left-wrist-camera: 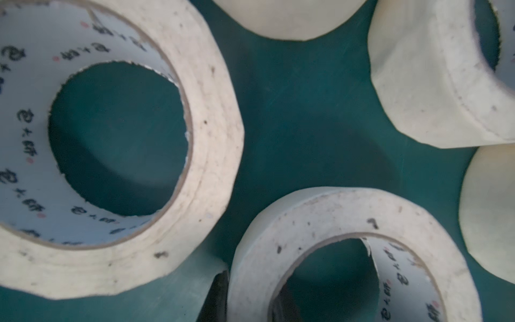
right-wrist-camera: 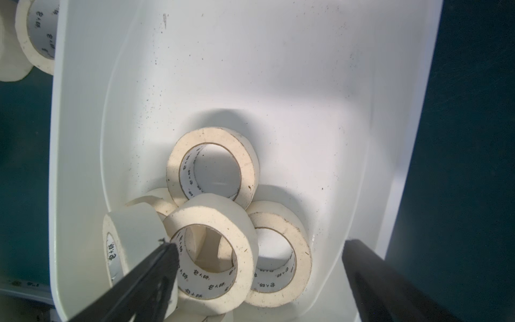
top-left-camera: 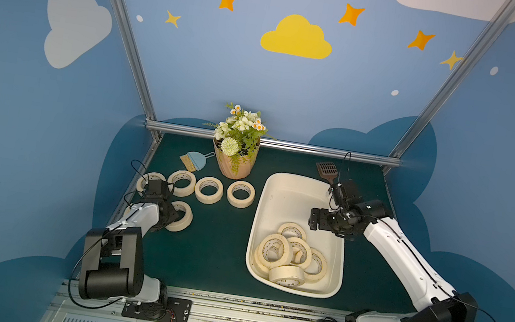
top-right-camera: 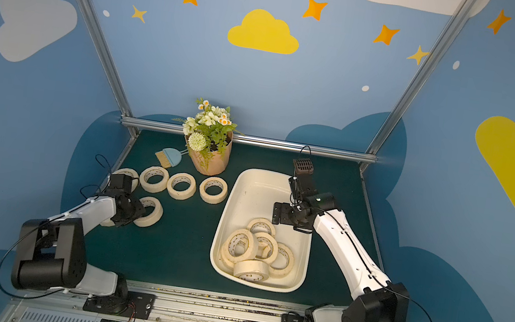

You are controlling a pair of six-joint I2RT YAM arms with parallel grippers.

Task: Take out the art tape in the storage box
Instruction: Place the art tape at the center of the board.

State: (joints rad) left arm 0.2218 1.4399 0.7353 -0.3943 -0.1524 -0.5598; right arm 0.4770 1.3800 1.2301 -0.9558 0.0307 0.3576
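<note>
Green matting (top-left-camera: 217,259) held several freed rolls (top-left-camera: 208,190); more tape rolls (top-left-camera: 273,251) lay heaped in the box (top-left-camera: 291,205). The right claw (top-left-camera: 313,219) hung wide open and empty over the box, due to drop onto one; the left claw (top-left-camera: 174,217) pinched a freed roll (top-left-camera: 185,218).

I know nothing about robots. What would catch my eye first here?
Probably the heap of cream tape rolls piled at the near end of the big off-white storage box, with the right arm's tool open over the box and aimed at them. Next, the tidy row of rolls lying flat on the green mat beside the box, and the flowerpot standing behind that row.
</note>
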